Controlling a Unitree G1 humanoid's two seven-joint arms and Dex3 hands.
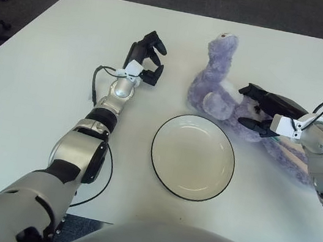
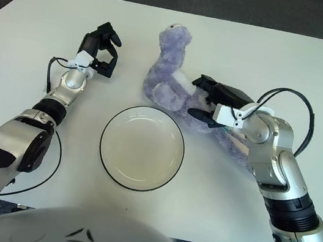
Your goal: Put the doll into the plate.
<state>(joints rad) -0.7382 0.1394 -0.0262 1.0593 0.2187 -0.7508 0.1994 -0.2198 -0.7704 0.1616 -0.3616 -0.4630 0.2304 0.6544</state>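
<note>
Sitting half upright on the white table, the purple doll has its head raised toward the far edge and its long body trailing away to the robot's right, beyond the plate. It lies just beside the plate's far right rim, not in it, and the plate holds nothing.

The right hand reaches into the doll's middle, its dark fingers spread around the soft body with one below and the others above. Whether they have closed enough to bear weight I cannot tell.

The main risk, as I judge it, is a weak hold. Plush squashes under the fingers, so a lift may pull a fold of fabric and let the rest slide free. The long tail under the right forearm could drag on the table and tip the doll out of the grasp, or catch the plate's rim and shove the plate toward the near edge. A doll this long may also end up draped over the rim rather than settled inside.

The left hand shows well to the left of the doll, above the table with fingers curled and holding nothing, too far off to steady the plate.
</note>
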